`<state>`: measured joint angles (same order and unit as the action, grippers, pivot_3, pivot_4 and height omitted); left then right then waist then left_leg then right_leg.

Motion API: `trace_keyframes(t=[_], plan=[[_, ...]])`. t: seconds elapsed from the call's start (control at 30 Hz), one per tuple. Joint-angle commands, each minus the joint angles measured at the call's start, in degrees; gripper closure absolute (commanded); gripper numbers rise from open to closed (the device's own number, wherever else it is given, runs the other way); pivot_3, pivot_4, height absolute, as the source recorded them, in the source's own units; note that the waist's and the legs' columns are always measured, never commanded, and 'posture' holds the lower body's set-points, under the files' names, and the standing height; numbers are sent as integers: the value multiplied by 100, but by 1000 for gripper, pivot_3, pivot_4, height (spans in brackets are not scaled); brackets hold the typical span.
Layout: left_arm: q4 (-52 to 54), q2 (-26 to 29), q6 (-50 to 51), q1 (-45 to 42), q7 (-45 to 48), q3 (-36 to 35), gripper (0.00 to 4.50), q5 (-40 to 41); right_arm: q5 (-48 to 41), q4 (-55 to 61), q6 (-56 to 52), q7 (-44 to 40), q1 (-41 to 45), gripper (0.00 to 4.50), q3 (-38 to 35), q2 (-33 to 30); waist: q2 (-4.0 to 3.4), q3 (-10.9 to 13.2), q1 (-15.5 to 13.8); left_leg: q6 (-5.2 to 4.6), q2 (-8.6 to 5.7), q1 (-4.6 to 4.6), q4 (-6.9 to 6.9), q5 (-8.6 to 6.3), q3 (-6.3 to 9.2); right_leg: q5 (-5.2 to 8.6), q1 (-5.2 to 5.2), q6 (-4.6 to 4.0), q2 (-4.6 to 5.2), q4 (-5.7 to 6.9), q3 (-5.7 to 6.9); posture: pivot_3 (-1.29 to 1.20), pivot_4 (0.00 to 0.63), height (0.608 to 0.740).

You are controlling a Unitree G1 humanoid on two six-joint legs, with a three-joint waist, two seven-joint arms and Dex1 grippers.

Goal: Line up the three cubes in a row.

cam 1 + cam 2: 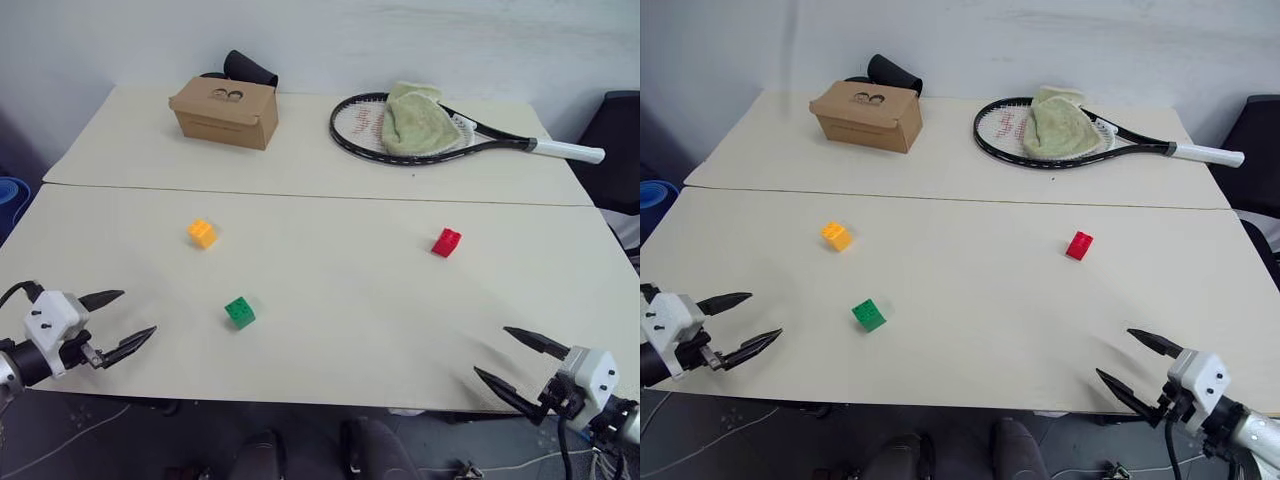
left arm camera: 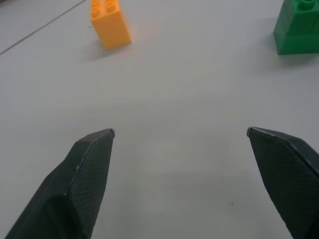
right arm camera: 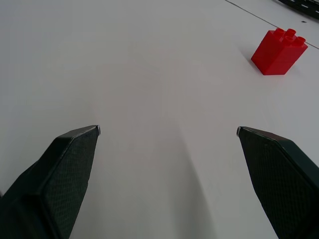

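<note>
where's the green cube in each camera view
Left eye view: green cube, near the table's front edge, left of centre.
Right eye view: same cube, front left.
Left wrist view: at the picture's edge, partly cut off.
Right wrist view: not in it.
Shared landmark: the yellow-orange cube, just beyond it.

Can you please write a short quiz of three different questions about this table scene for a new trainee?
1. True or false: the green cube touches the yellow cube.
2. Which cube lies nearest the right gripper? A) green B) red C) yellow
3. Fill in: a green towel lies on the ____.

Key:
1. False; they lie apart.
2. B, the red cube.
3. Racket. Both it and the cardboard box sit at the far side of the table. The left gripper is open, like the right.
</note>
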<state>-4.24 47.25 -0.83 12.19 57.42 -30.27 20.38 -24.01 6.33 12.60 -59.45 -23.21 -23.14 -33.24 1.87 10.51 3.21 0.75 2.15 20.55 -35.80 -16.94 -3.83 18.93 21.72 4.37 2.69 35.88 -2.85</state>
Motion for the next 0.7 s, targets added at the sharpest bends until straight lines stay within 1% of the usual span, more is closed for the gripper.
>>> trace_keyframes(t=[0.03, 0.1, 0.2, 0.27, 0.33, 0.37, 0.4, 0.47, 0.53, 0.6, 0.63, 0.67, 0.7], plan=[[78, 117, -132, 218, 245, -57, 16, 30, 2, 140, 128, 171, -40, 0, 1, 89, -4, 2, -5, -1, 1, 0, 3, 0, 2, 3, 1, -4, 0, 0, 7, 0, 150, 740], [105, 99, -83, 277, 370, -111, 16, 173, 19, 194, 128, 238, -75, 0, 42, 127, -7, 3, -7, 2, 1, 0, 7, -2, 2, 6, 2, -8, 0, -2, 8, 0, 150, 740], [397, 171, 711, 294, 616, -177, 16, 761, -143, 352, -112, 518, -86, 0, 65, 313, -7, 3, -6, 18, 3, -1, 5, -10, 5, 8, -1, -11, 0, 2, 12, 0, 150, 740], [734, 187, 1152, 249, 674, -169, 16, 1113, -437, 728, -619, 1216, 87, 0, 97, 695, -7, 3, -4, 21, 11, -2, 2, -6, 5, 9, -7, -14, 2, 8, 20, 0, 150, 740], [1163, 122, 1495, 155, 565, -99, 16, 1386, -467, 1269, -1091, 2009, 311, 0, 324, 1146, -9, 4, -1, 32, 25, -1, -3, 2, 5, 12, -12, -21, 3, 10, 34, 0, 150, 740], [1411, 68, 1609, 84, 513, -23, 16, 1508, -327, 1538, -1411, 2576, 514, 0, 510, 1427, -12, 5, 5, 41, 30, 0, -2, 9, 4, 18, -12, -32, 6, 15, 41, 0, 150, 740], [1664, 14, 1713, 10, 443, 69, 16, 1600, -149, 1712, -1693, 3096, 750, 0, 682, 1683, -14, 5, 19, 51, 39, 2, -3, 17, 2, 39, -11, -72, 7, 20, 51, 0, 150, 740], [1977, -63, 1850, -108, 351, 178, 16, 1701, 154, 1882, -1997, 3739, 1111, 0, 908, 2006, -31, -2, 29, 61, 47, 3, -3, 23, 2, 52, -9, -109, 7, 28, 63, 0, 150, 740], [2349, -214, 1867, -399, 152, 455, 16, 1734, 901, 1732, -2126, 4628, 1826, 0, 1197, 2369, -43, -4, 20, 64, 46, 2, 0, 25, 2, 50, -4, -104, 7, 33, 69, 0, 150, 740], [2594, -340, 1927, -665, -26, 693, 16, 1745, 1404, 1493, -2259, 5282, 2419, 0, 1395, 2641, -42, -5, 15, 68, 45, 10, -3, 26, 1, 30, 15, -68, 6, 57, 74, 0, 150, 740], [2644, -361, 1938, -766, -45, 789, 16, 1718, 1673, 1370, -2370, 5548, 2650, 0, 1480, 2707, -39, -8, 14, 70, 45, 28, -12, 29, 2, 28, 35, -64, 3, 70, 75, 0, 150, 740], [2697, -387, 1953, -858, -56, 898, 16, 1693, 1757, 1164, -2343, 5747, 2922, 0, 1524, 2859, -38, -9, 9, 50, 44, 73, -28, 52, 1, 27, 81, -63, -1, 102, 73, 0, 150, 740], [2744, -413, 1972, -944, -67, 1022, 16, 1677, 1972, 888, -2329, 5954, 3197, 0, 1622, 2927, -38, -9, 9, 51, 45, 94, -33, 54, 2, 27, 105, -62, -6, 112, 74, 0, 150, 740]])
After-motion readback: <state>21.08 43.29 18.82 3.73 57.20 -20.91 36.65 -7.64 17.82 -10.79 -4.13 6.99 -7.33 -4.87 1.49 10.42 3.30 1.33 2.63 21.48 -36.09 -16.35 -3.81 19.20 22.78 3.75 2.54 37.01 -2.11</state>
